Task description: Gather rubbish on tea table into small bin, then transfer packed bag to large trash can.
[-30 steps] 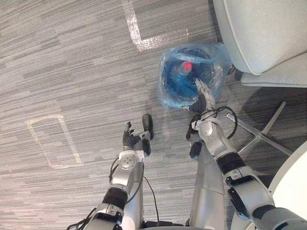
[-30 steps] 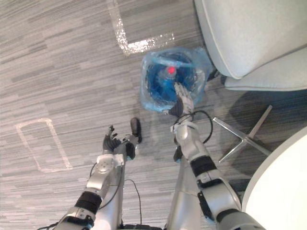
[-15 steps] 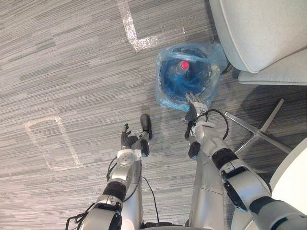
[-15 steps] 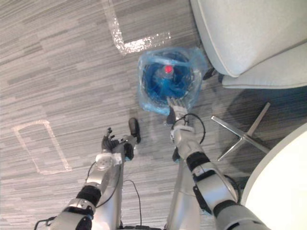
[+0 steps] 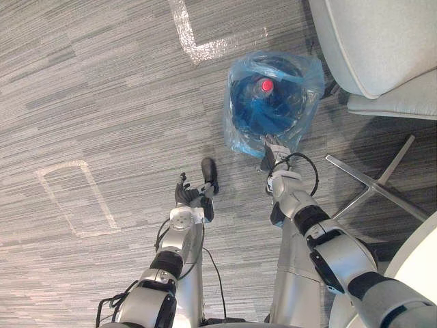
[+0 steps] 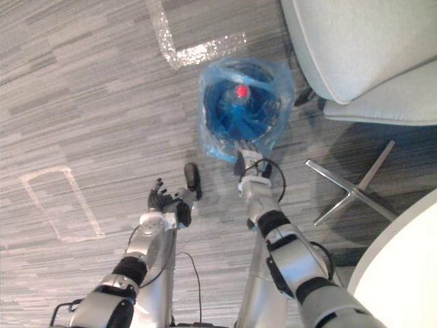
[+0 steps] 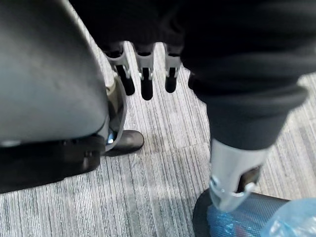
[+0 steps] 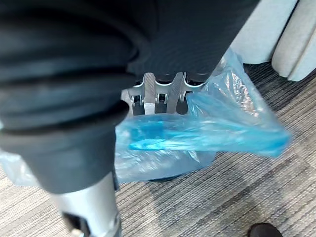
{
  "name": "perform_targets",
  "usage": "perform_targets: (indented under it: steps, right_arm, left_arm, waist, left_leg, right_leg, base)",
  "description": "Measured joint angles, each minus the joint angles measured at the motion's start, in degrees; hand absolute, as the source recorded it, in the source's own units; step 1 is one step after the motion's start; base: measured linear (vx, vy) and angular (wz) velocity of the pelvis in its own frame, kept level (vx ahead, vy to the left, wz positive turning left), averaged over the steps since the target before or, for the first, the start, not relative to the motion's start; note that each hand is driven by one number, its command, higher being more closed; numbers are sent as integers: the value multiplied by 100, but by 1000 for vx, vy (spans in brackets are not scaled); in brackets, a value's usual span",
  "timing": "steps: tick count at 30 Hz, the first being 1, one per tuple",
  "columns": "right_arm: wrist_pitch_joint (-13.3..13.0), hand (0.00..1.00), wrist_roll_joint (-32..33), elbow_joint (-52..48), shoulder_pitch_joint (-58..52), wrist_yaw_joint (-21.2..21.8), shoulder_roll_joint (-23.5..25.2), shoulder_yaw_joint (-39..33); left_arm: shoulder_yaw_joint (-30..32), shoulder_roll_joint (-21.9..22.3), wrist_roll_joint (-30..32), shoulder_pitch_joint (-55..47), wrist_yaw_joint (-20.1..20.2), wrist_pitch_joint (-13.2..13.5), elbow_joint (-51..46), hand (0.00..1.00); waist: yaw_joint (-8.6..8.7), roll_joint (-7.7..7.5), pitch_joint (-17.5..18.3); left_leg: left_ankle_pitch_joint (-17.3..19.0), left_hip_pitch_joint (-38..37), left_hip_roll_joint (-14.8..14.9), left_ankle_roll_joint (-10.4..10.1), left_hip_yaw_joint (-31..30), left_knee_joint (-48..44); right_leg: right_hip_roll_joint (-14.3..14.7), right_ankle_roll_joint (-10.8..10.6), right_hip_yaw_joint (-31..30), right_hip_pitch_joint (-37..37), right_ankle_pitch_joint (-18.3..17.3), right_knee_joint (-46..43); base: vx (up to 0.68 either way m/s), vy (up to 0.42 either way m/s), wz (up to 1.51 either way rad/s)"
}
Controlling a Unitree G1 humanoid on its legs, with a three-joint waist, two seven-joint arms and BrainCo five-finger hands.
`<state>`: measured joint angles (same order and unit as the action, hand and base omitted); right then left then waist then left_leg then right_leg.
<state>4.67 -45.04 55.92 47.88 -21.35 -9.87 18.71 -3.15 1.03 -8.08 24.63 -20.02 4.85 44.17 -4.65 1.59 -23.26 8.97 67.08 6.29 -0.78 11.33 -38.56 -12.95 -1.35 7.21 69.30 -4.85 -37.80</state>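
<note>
the blue bag lining the bin on the floor is thin, slippery film, probably light with a bottle inside. best gathered at its loose rim. the right robot hand sits at the near rim, and i cannot tell whether it is gripping. a second ago it reached further in. the left robot hand hangs slack.

bag: thin blue plastic film, translucent, crinkled, glossy glints along the folds.
cap inside it: red, smooth plastic.
carpet: grey, matt, fine ribbed weave in streaks.
tape marks, far: whitish, worn, faint sheen.
chair, far right: pale grey cloth, matt, even.
its leg: bare metal, satin shine.
left hand: cover dark, ribbed, matt; fingers silver with dark matt tips.
</note>
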Motion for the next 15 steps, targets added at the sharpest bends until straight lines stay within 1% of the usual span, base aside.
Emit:
perform_targets:
  steps: [6,7,9,10,13,15]
  right_arm:
    - [-7,100,92,-57,-30,0,75,1]
    - [-24,100,230,-121,-50,1,76,2]
    - [-54,100,307,-147,-52,-2,77,0]
    - [-65,100,454,-248,-88,-1,75,-2]
    - [-80,100,543,-614,-210,-13,72,-8]
    - [-83,100,713,-775,-266,-12,75,-36]
  left_arm:
    - [6,22,-52,1,4,-1,-14,0]
    - [29,32,-76,1,4,-2,-17,0]
    - [98,42,-105,1,12,-4,-24,0]
    - [124,63,-105,2,12,-6,-25,0]
    - [160,70,-107,4,12,-18,-28,0]
    - [170,71,-107,3,11,-26,-25,0]
  waist:
    - [-27,0,0]
    - [-31,0,0]
    - [-31,0,0]
    - [-33,0,0]
    - [-29,1,1]
    - [-35,-1,2]
  left_leg:
    - [-18,0,-6,0,-15,23]
    - [-19,0,-6,1,-15,21]
    - [-19,0,-5,1,-18,14]
    - [-18,0,2,2,-28,-15]
    - [-17,-10,19,2,-63,-72]
    - [-17,-26,27,2,-103,-99]
  right_leg:
    - [-3,1,9,0,-1,-6]
    - [-3,1,10,-1,-1,-7]
    - [-2,1,14,-6,0,-6]
    - [1,1,24,-22,0,-6]
    - [12,3,59,-87,2,-5]
    - [17,8,94,-144,5,-2]
  base:
    - [-1,-1,1]
    - [0,0,0]
    - [0,0,0]
    - [0,0,0]
    - [0,0,0]
    - [0,0,0]
